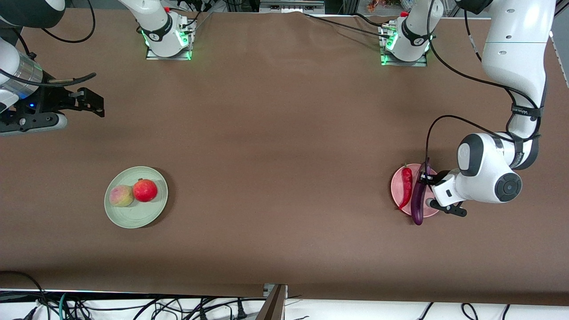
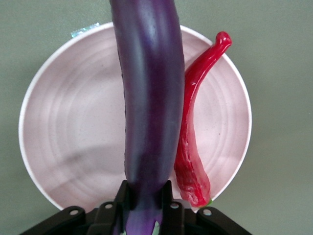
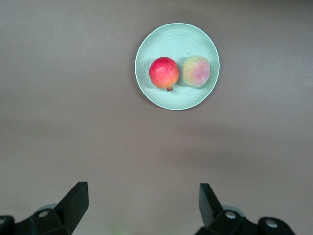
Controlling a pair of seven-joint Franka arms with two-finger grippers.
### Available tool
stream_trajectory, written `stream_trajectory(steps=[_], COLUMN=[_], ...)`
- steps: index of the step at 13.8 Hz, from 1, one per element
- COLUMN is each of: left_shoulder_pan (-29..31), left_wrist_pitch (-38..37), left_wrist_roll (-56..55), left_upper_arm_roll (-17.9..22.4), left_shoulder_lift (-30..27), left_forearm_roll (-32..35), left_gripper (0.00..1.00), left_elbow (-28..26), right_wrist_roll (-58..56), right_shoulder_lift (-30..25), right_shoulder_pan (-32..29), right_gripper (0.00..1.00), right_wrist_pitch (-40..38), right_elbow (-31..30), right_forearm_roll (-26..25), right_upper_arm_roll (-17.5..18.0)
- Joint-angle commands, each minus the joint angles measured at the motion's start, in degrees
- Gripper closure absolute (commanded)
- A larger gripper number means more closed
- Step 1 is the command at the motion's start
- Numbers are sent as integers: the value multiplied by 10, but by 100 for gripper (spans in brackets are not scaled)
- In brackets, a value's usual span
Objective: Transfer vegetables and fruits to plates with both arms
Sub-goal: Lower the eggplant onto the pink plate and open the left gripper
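The purple eggplant lies lengthwise over the pale pink plate, its tip past the rim nearer the front camera. My left gripper is opening at its stem end. In the left wrist view the gripper is letting go of the eggplant over the plate. The red chili lies on this plate beside the eggplant, and it also shows in the left wrist view. The peach and the red pomegranate-like fruit sit on the pale green plate. My right gripper is open and empty, waiting over the table at the right arm's end.
The right wrist view shows the green plate with the red fruit and the peach, and bare brown table around my right gripper. Cables lie along the table's front edge.
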Motion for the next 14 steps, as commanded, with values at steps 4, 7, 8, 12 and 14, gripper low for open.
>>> stream_trajectory(steps=[4,7,8,12,14], left_shoulder_pan=[12,12,11,12,12], left_wrist_pitch=[-6,-10,-13,-29,-56], left_wrist_roll=[22,20,21,20,6], left_upper_arm_roll=[-3,-4,-4,-4,-5], left_shoulder_lift=[1,-10,-10,-18,-56], left_forearm_roll=[-29,-29,-29,-31,-39], left_gripper=[0,0,0,0,0], left_elbow=[10,14,14,18,18], right_wrist_roll=[6,6,6,5,5], right_shoulder_lift=[5,5,5,5,6], right_shoulder_pan=[3,3,3,3,3], right_gripper=[0,0,0,0,0], right_wrist_pitch=[-8,-7,-7,-7,-7], right_elbow=[12,12,12,12,12], right_forearm_roll=[-8,-7,-7,-7,-7], right_upper_arm_roll=[2,2,2,2,2])
